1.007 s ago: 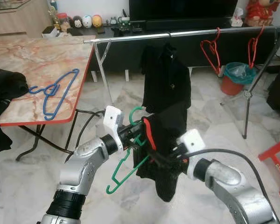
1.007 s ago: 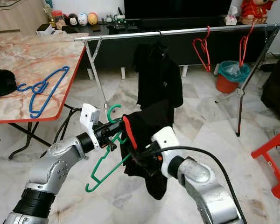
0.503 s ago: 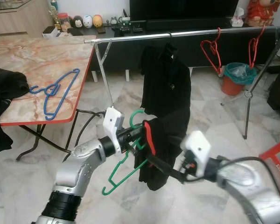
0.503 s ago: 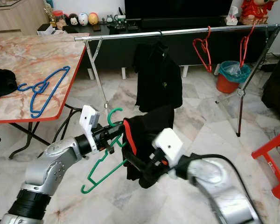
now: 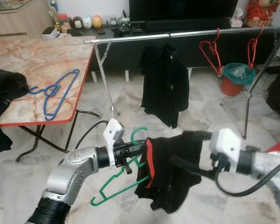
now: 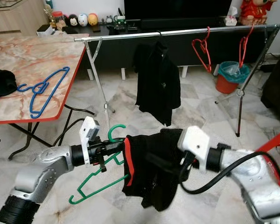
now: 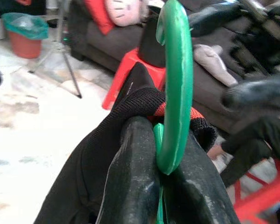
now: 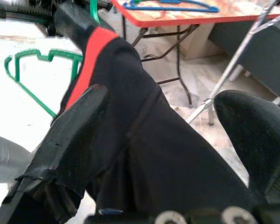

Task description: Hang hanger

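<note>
Green hanger point(image 5: 126, 182) clamped in left hand point(image 5: 130, 150), garment point(image 5: 170, 170) draped alongside.

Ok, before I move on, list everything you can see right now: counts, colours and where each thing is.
green hanger: one, green, held low in front of the robot, partly inside the black garment
black garment: one, black with a red collar edge, draped between the two claws
clothes rail: one, silver, across the room ahead
hung black shirt: one, black, on the rail near its middle
red hangers: two, red, on the rail's right part
blue hanger: one, blue, on the marble table at left
bin: one, red with a teal liner, behind the rail
left claw: shut on the green hanger's neck
right claw: fingers apart around the black garment
</note>
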Motion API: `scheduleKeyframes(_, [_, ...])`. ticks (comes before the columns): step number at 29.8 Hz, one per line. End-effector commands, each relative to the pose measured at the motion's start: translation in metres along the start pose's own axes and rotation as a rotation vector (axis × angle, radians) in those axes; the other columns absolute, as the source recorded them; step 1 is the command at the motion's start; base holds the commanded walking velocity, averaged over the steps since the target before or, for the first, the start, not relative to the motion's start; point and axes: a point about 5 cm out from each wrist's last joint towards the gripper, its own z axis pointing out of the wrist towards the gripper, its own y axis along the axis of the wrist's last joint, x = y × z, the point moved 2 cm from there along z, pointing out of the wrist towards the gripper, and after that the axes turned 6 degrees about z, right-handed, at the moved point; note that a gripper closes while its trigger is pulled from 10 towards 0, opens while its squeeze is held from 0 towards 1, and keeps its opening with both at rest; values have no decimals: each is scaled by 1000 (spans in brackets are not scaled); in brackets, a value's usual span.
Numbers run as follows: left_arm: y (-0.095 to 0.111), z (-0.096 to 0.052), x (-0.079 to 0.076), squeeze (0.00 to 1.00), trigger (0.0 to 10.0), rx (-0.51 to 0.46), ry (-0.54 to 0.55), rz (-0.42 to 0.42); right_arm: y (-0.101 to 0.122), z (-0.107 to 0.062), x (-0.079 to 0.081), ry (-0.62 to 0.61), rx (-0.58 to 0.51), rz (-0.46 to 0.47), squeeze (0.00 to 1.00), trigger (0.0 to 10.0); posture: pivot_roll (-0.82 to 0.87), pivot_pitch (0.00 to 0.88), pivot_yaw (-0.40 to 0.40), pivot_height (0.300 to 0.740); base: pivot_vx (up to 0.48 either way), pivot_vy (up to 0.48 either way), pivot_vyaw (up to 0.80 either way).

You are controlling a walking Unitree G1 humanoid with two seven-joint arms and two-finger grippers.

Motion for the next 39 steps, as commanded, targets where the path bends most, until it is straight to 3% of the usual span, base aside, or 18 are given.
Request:
scheduleKeyframes(1, [8, 0, -10, 0, 10000, -25, -83, 7, -5, -3, 1, 32, 6, 10, 0, 10000, -7, 25, 42, 740, 0, 0, 0])
scheduleKeyframes(8, [6, -6, -26, 0, 10000, 41, -213, 26, -15, 5, 9, 96, -15, 48, 0, 10000, 0, 37, 47, 740, 0, 0, 0])
scheduleKeyframes(16, [12, -6, -39, 0, 10000, 35, -303, 23, -21, 13, 19, 183, -21, 97, 0, 10000, 4, 41, 48, 740, 0, 0, 0])
scheduleKeyframes(20, [10, -5, -41, 0, 10000, 43, -315, 22, -18, 16, 29, 268, -50, 134, 0, 10000, 9, 45, 48, 740, 0, 0, 0])
scheduleKeyframes(28, [12, -1, -50, 0, 10000, 40, -371, 21, -27, 23, 30, 300, -37, 152, 0, 10000, 9, 45, 48, 740, 0, 0, 0])
scheduleKeyframes(29, [12, 0, -50, 0, 10000, 41, -370, 22, -26, 25, 34, 324, -41, 165, 0, 4353, 12, 46, 47, 740, 0, 0, 0])
scheduleKeyframes(30, [12, 0, -50, 0, 10000, 42, -370, 22, -26, 26, 35, 335, -44, 173, 0, 863, 13, 46, 46, 740, 0, 0, 0])
scheduleKeyframes(31, [12, 0, -50, 0, 10000, 42, -370, 22, -26, 26, 35, 335, -44, 173, 0, 863, 13, 46, 46, 740, 0, 0, 0])
scheduleKeyframes(32, [12, 1, -50, 0, 10000, 42, -371, 23, -26, 26, 40, 367, -42, 179, 0, 0, 13, 46, 46, 740, 0, 0, 0])
scheduleKeyframes(39, [14, 3, -52, 0, 10000, 33, -382, 22, -33, 28, 43, 388, -18, 198, 0, 0, 15, 47, 45, 740, 0, 0, 0])
